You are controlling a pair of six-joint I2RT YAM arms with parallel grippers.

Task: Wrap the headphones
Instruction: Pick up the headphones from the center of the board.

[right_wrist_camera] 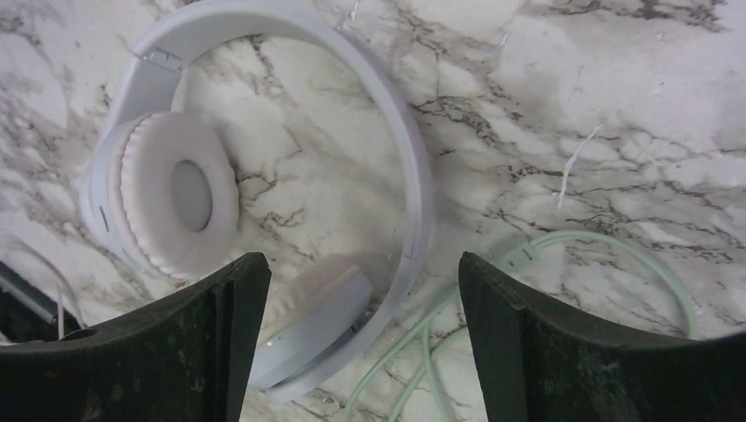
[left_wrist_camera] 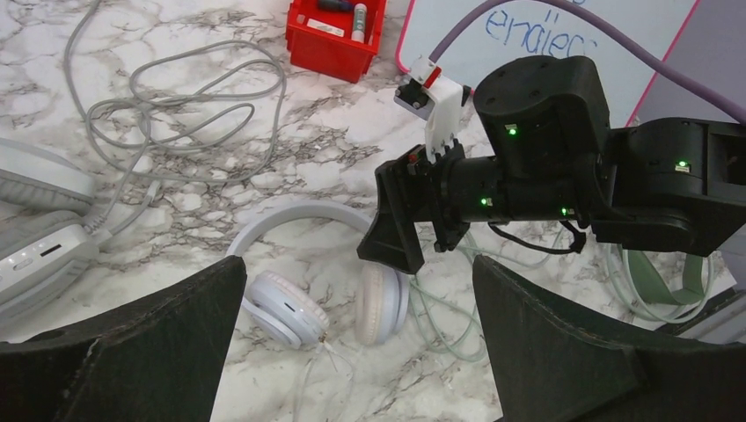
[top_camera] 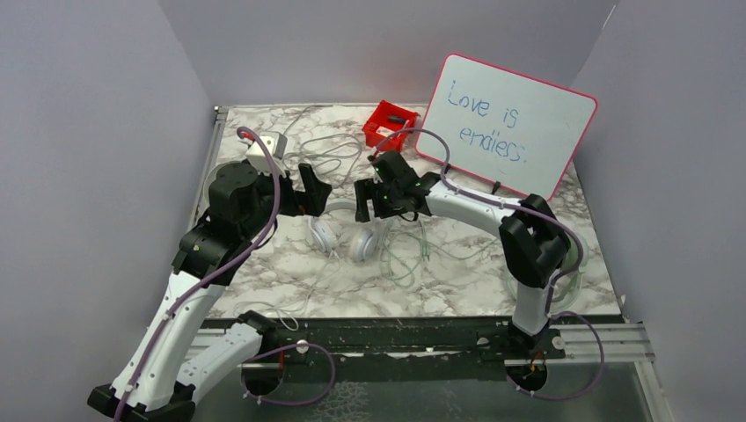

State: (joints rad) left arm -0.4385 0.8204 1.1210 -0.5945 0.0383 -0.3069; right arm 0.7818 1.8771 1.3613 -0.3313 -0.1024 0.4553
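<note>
Headphones, white pair, seen flat on marble table, on near side of red bin, well apart from it | L gripper: jaws spread wide, nothing held, near-left of bin | R gripper: jaws wide, nothing clamped, hung over pair's band | mint cable strewn near-right of bin.

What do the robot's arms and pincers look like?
The left arm and right arm have white tubular segments and chunky black joints, each trailed by a thin purple cable. The left pincer and right pincer are black, two flat fingers each; small green lights glow on the right wrist.
</note>
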